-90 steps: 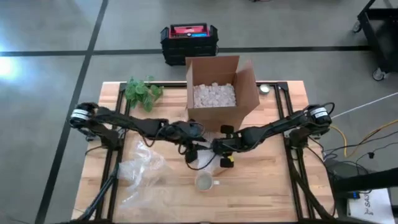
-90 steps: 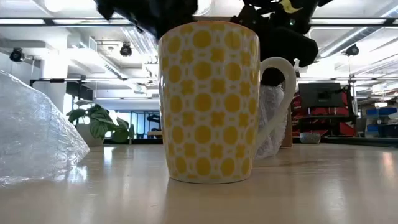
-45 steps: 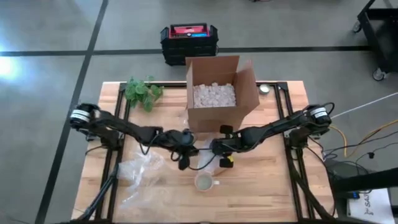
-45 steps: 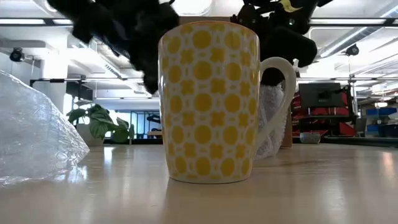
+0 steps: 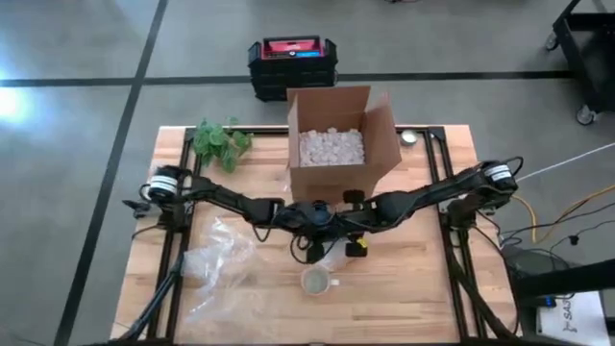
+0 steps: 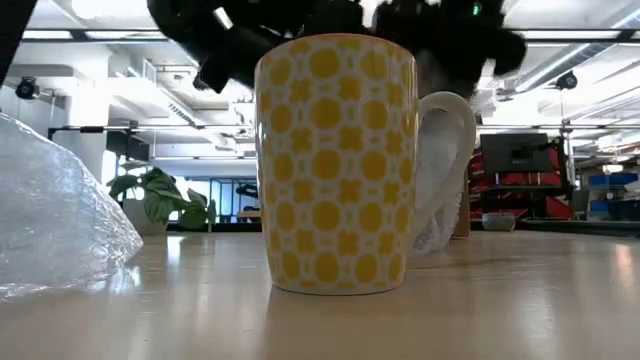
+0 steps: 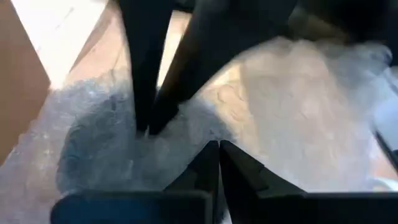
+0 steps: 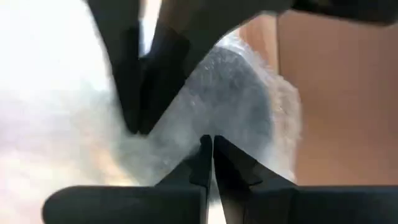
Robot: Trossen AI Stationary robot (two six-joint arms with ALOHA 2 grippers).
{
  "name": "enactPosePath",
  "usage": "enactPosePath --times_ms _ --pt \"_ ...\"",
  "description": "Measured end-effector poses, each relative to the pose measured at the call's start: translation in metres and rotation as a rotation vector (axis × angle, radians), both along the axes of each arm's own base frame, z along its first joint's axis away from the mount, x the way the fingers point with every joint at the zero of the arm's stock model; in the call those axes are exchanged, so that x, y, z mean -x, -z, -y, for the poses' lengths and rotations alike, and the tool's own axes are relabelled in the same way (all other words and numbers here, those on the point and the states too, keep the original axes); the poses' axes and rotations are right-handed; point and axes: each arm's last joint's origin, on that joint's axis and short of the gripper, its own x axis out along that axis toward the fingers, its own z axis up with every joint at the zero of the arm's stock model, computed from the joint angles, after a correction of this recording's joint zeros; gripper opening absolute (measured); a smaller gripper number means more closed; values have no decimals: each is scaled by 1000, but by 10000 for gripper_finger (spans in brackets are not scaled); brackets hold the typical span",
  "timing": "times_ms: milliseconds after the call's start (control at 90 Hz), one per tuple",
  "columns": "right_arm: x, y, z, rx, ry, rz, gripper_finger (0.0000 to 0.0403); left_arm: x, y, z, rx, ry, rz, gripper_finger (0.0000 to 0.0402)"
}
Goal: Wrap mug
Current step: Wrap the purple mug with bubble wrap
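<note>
1. Large letters, like "SAJ", can be read on the white item at the lower right in the high view; a red label on the black crate [image 5: 293,63] beyond the table is too small to make out.
2. One white ceramic mug patterned with yellow dots and crosses [image 6: 340,160] is seen upright on the pale wooden table [image 5: 413,279], near its front edge, with its handle turned to the right in the low view.
3. A small sheet of clear bubble wrap [image 5: 322,252] is held just behind the mug, between the two grippers.
4. The left gripper [image 5: 312,242] is shown with its fingers pressed together on the sheet, as seen in the left wrist view [image 7: 214,168].
5. The right gripper [image 5: 348,238] is likewise closed on the same sheet [image 8: 236,93].
6. A larger heap of crumpled clear bubble wrap [image 5: 216,269] is seen lying to the mug's left.
7. An open brown cardboard box filled with white packing peanuts [image 5: 332,144] is placed behind the grippers, with a green leafy plant [image 5: 219,142] at its left.
</note>
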Motion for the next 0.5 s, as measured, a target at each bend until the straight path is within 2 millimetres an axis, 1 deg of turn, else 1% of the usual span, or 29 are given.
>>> enactPosePath --times_ms 67,133,278,367,444,500 --pt "5 -12 1 -2 -1 4 2 0 0 -1 -1 -5 -4 2" --pt "5 -21 0 -48 -14 51 2 1 0 -1 -10 -24 -6 1" --pt "3 -26 -6 -136 -59 97 2 1 0 -2 -17 -37 -12 1" --pt "-3 -19 -11 -174 -99 119 2 2 0 -3 -11 -46 -16 1" --pt "-6 -5 -12 -173 -108 85 2 2 0 -3 -7 -49 -16 1" --pt "-8 8 -10 -149 -91 50 2 2 0 -3 -6 -49 -16 1"
